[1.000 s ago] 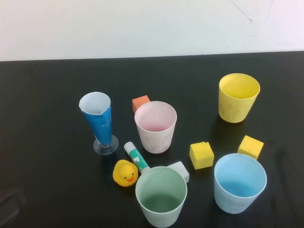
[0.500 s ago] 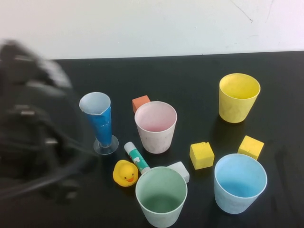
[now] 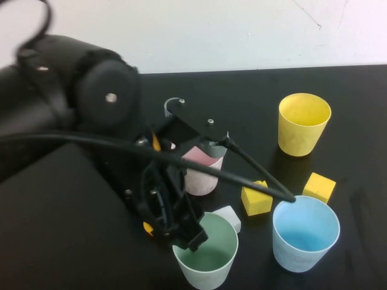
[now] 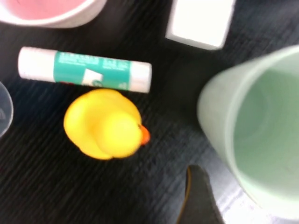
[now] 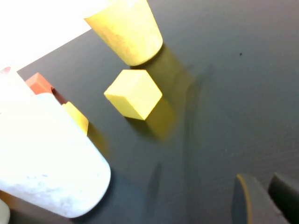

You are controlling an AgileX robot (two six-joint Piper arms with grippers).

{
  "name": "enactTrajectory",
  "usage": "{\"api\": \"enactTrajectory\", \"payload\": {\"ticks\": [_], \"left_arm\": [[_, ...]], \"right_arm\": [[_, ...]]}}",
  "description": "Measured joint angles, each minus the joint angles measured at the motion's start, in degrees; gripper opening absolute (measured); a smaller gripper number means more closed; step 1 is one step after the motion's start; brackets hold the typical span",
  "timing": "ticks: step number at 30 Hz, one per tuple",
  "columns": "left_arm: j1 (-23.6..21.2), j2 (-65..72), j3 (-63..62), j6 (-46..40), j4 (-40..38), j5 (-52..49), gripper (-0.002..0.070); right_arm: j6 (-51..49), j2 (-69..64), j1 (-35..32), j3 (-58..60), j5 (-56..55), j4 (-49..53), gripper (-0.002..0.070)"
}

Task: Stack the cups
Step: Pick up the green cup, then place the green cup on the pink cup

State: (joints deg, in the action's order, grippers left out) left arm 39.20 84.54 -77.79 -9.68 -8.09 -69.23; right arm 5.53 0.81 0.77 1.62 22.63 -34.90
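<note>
The left gripper [image 3: 181, 232] is hovering low over the table [image 3: 338, 78], just beside the green cup's [image 3: 205, 251] left rim; it is open. The rubber duck [image 4: 105, 123] and glue stick [image 4: 84, 70] are lying beside that cup. The pink cup [image 3: 202, 169] is standing behind the arm, the light blue cup [image 3: 304, 232] right of the green, the yellow cup [image 3: 303, 122] farther back. The right gripper [image 5: 261, 200] is sitting low near a yellow cube [image 5: 133, 93], its jaws shut.
</note>
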Motion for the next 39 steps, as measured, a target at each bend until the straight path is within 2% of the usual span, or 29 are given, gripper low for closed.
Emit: {"api": "enactTrajectory", "payload": {"ticks": [7, 9, 11, 14, 17, 29, 39], "left_arm": [[0.0, 5.21, -0.47, 1.36, 1.19, 2.86, 0.0409], [0.0, 6.81, -0.47, 1.51, 1.45, 3.53, 0.0384], [0.0, 8.22, -0.47, 1.5, 1.59, 3.77, 0.0302], [0.0, 9.41, -0.47, 1.5, 1.46, 4.12, 0.0109], [0.0, 8.84, -0.47, 1.5, 0.6, 4.12, 0.0031], [0.0, -9.58, -0.59, 5.35, 0.97, 3.14, 0.0008], [0.0, -8.75, -0.72, 20.28, 18.5, 20.91, 0.0007]], "right_arm": [[0.7, 0.0, 0.0, 0.0, 0.0, 0.0, 0.0083], [0.85, 0.0, 0.0, 0.0, 0.0, 0.0, 0.0083], [0.85, 0.0, 0.0, 0.0, 0.0, 0.0, 0.0083], [0.98, 0.0, 0.0, 0.0, 0.0, 0.0, 0.0083], [1.03, 0.0, 0.0, 0.0, 0.0, 0.0, 0.0083], [1.12, 0.0, 0.0, 0.0, 0.0, 0.0, 0.0083], [1.25, 0.0, 0.0, 0.0, 0.0, -0.1, 0.0083]]}}
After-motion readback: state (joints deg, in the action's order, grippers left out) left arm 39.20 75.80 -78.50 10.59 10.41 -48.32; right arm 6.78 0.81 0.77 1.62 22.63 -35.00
